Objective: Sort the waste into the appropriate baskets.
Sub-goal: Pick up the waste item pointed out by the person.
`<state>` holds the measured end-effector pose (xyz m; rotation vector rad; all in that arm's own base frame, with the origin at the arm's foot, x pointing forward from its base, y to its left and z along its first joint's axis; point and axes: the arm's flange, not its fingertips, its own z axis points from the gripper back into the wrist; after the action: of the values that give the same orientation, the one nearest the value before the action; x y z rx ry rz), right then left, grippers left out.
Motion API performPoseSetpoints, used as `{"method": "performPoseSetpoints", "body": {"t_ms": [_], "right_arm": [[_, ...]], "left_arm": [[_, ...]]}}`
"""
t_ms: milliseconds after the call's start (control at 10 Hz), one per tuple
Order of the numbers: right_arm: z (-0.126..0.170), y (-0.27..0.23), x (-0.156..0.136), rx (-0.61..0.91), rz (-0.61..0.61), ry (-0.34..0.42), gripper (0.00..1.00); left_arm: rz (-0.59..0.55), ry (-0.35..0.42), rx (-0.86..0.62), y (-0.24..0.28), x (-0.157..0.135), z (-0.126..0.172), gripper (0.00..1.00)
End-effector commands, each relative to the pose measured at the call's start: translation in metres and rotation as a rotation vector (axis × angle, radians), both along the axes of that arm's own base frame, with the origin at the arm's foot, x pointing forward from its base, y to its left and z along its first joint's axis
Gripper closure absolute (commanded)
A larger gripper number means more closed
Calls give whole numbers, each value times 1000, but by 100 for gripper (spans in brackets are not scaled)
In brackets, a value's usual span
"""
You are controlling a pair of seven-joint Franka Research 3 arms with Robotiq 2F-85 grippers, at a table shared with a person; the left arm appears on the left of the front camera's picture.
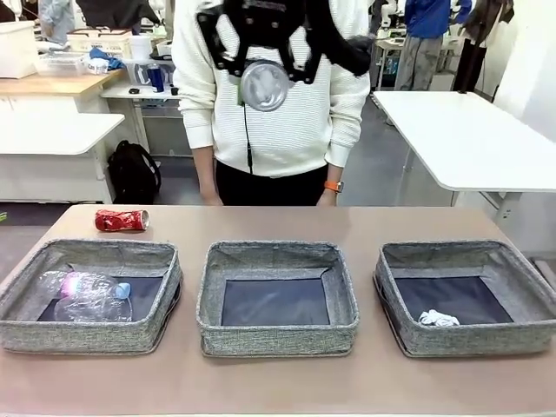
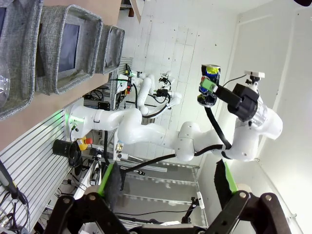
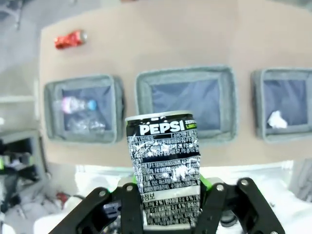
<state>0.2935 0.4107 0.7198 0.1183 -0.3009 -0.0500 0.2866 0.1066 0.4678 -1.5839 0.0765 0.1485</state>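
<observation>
You have three square grey woven-fabric baskets (image 1: 276,334) | crinkled clear plastic bottles (image 1: 91,297) in the left one, crumpled white paper wad (image 1: 438,319) in the right | crushed red can (image 1: 122,220) on tan tabletop (image 1: 261,382) beyond | right gripper (image 3: 169,190) points down from high overhead, clamped on cylindrical black metal can (image 3: 165,161) | left gripper (image 2: 161,207): jaws wide apart, empty

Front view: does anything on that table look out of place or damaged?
Yes: the red can lies crumpled on its side on the bare table, beyond the left basket, outside every basket. The bottles and paper wad sit inside baskets.
</observation>
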Motion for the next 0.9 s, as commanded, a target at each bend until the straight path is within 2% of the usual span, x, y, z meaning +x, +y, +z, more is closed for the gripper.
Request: {"method": "performPoseSetpoints", "body": {"t_ms": [0, 300, 400, 800], "right_arm": [[13, 5, 9, -30, -14, -47, 66], [22, -2, 11, -3, -16, -115, 66], [13, -1, 6, -19, 3, -57, 66], [13, -1, 6, -19, 3, -57, 66]], "left_arm": [[-3, -21, -18, 0, -1, 2, 0], [-3, -21, -18, 0, -1, 2, 0], [-3, -21, -18, 0, -1, 2, 0], [-3, -21, -18, 0, -1, 2, 0]]}}
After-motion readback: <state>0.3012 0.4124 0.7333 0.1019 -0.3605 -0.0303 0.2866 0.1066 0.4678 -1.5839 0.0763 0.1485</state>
